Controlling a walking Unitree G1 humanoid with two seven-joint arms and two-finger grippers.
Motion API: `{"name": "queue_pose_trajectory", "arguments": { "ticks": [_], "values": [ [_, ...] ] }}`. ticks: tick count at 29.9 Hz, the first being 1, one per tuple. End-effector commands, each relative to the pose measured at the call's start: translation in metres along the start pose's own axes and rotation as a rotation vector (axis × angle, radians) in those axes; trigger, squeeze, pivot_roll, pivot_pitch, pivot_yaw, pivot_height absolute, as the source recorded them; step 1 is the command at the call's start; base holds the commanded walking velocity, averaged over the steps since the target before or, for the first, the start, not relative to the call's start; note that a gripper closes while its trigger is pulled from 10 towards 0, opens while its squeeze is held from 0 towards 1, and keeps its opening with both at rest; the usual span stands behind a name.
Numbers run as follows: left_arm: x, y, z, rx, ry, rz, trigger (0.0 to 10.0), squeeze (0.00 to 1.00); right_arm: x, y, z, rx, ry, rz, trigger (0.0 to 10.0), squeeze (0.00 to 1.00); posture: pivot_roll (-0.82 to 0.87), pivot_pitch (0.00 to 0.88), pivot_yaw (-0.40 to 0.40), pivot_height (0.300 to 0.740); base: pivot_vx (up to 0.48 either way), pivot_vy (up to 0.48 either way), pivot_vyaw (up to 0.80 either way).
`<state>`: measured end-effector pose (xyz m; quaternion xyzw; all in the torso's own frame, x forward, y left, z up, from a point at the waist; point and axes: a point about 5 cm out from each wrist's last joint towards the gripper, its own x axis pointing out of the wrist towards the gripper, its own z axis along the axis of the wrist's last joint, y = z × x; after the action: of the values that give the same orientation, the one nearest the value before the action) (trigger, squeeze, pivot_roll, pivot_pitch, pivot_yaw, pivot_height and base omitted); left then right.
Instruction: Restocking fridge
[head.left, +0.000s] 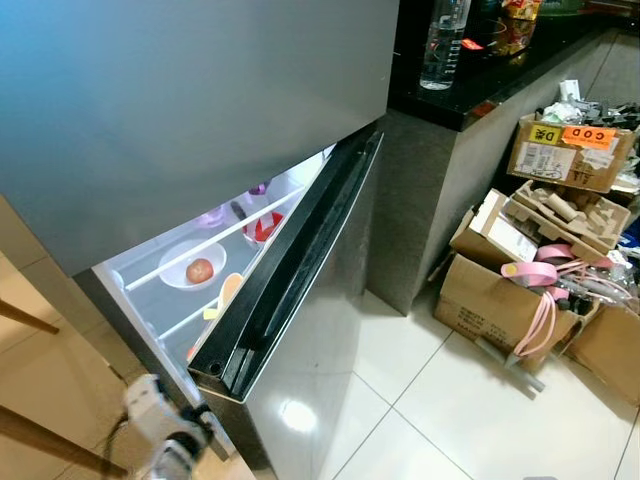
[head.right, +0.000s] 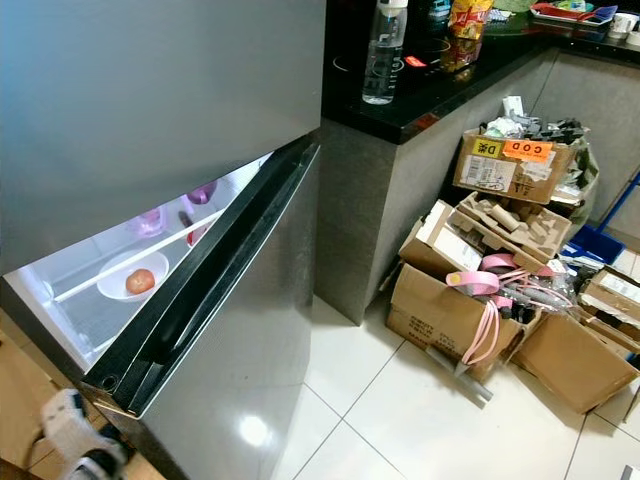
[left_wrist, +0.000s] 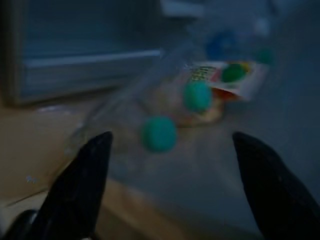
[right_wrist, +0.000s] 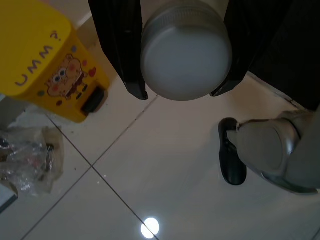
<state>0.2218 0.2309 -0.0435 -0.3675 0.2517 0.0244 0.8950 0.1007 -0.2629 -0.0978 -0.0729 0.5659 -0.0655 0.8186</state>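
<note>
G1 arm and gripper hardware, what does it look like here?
Left gripper: two long matte-black tapered fingers, blunt tips. Right gripper: the same black fingers. In the head view, the left arm is a pale silver-white housing above darker joints with a thin dark cable.

The fridge door (head.left: 300, 290) stands only partly open, leaving a narrow wedge-shaped gap into the lit fridge interior (head.left: 190, 285). Inside that gap, a white bowl (head.left: 192, 263) holding a red fruit (head.left: 199, 270) occupies the shelf, with a red container (head.left: 263, 226) behind it. To my right, cardboard boxes (head.left: 520, 290) crowd the white tiled floor (head.left: 420, 400) against the dark counter (head.left: 480, 70); open floor lies between boxes and door.
</note>
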Motion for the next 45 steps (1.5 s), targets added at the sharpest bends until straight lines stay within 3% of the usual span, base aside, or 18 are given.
{"name": "queue_pose_trajectory", "arguments": {
  "ticks": [1, 14, 23, 31, 36, 38, 39, 41, 45],
  "values": [
    [-0.002, -0.006, -0.02, 0.009, 0.115, -0.091, 10.0, 0.0, 0.0, -0.001, 0.001, -0.002, -0.002, -0.001, 10.0, 0.0, -0.07, 0.0, -0.001, 0.74, 0.0, 0.0, 0.0],
    [-0.013, -0.017, -0.047, -0.034, 0.299, -0.372, 10.0, 0.0, 0.0, 0.0, 0.001, -0.007, -0.001, 0.006, 10.0, 0.0, -0.06, 0.0, -0.003, 0.74, 0.0, 0.0, 0.0],
    [-0.017, -0.025, -0.059, -0.056, 0.374, -0.475, 10.0, 0.0, 0.0, 0.0, 0.001, -0.013, 0.004, 0.005, 10.0, 0.0, -0.06, 0.0, -0.006, 0.74, 0.0, 0.0, 0.0],
    [-0.021, -0.024, -0.067, -0.064, 0.414, -0.492, 10.0, 0.0, 0.0, 0.0, 0.0, -0.017, 0.007, 0.003, 10.0, 0.0, -0.06, 0.0, -0.007, 0.74, 0.0, 0.0, 0.0],
    [-0.023, -0.011, -0.066, -0.056, 0.376, -0.346, 10.0, 0.0, 0.0, 0.001, 0.0, -0.018, 0.008, 0.005, 10.0, 0.0, -0.06, 0.0, -0.006, 0.74, 0.0, 0.0, 0.0],
    [-0.024, 0.002, -0.061, -0.021, 0.335, -0.187, 10.0, 0.0, 0.0, 0.001, 0.0, -0.019, 0.007, 0.005, 10.0, 0.0, -0.06, 0.0, -0.006, 0.74, 0.0, 0.0, 0.0],
    [-0.024, 0.002, -0.061, -0.021, 0.335, -0.187, 10.0, 0.0, 0.0, 0.001, 0.0, -0.019, 0.007, 0.005, 10.0, 0.0, -0.06, 0.0, -0.006, 0.74, 0.0, 0.0, 0.0],
    [-0.027, 0.015, -0.051, -0.025, 0.263, -0.06, 10.0, 0.0, 0.0, 0.001, 0.001, -0.019, 0.006, 0.006, 10.0, 0.0, -0.06, 0.0, -0.007, 0.74, 0.0, 0.0, 0.0],
    [-0.028, 0.025, -0.035, -0.03, 0.154, 0.026, 10.0, 0.0, 0.0, 0.001, 0.001, -0.019, 0.006, 0.006, 10.0, 0.0, -0.06, 0.0, -0.008, 0.74, 0.0, 0.0, 0.0]
  ]
}}
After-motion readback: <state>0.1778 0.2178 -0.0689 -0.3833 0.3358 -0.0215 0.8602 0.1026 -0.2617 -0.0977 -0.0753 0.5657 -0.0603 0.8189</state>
